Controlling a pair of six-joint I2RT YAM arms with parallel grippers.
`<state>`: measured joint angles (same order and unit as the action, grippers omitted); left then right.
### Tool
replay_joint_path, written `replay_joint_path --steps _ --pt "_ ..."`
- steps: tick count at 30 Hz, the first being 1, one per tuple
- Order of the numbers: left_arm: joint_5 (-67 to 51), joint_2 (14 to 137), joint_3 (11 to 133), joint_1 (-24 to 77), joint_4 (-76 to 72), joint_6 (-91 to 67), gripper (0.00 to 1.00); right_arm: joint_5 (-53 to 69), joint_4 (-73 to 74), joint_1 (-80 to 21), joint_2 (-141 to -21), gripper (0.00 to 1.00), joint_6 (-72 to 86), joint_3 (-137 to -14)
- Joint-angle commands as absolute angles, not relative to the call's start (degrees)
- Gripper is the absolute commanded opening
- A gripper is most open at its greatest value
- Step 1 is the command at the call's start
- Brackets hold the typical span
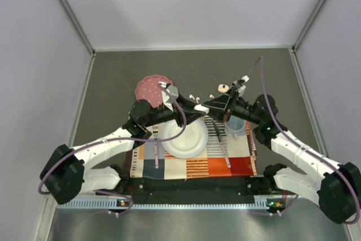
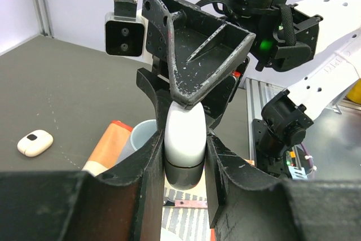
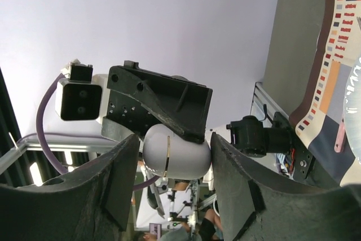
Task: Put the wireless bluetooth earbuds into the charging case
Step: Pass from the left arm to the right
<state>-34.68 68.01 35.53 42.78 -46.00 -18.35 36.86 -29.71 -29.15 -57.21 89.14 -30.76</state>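
The charging case, a white oval pod, is held in the air between both arms over the placemat. My left gripper is shut on it; in the left wrist view the case is clamped between both fingers. My right gripper straddles the same case. Its right finger touches the case and a thin gap shows at the other finger. A few tiny earbuds lie on the dark table behind the grippers.
A small pale oval pod lies behind the right gripper and also shows in the left wrist view. A pink plate, a white plate, a grey cup and cutlery sit on or near the patterned placemat.
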Motion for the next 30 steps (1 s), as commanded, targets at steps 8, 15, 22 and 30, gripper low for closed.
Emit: replay_joint_path --steps 8,15,22,30 --pt "-34.4 68.3 36.5 42.9 -49.0 -18.5 0.0 38.0 -33.4 -29.9 -57.4 0.67 90.6 -31.4" --pt "-34.0 68.2 36.5 42.8 -48.4 -18.1 0.0 38.8 -32.1 -29.9 -57.6 0.65 91.2 -31.4" --pt "-33.9 68.2 36.6 42.8 -48.2 -18.0 0.0 39.7 -34.2 -29.9 -57.5 0.6 93.7 -30.9" --pt "-33.4 67.9 36.6 43.0 -47.5 -17.6 0.0 39.4 -31.5 -29.8 -55.6 0.66 93.8 -29.9"
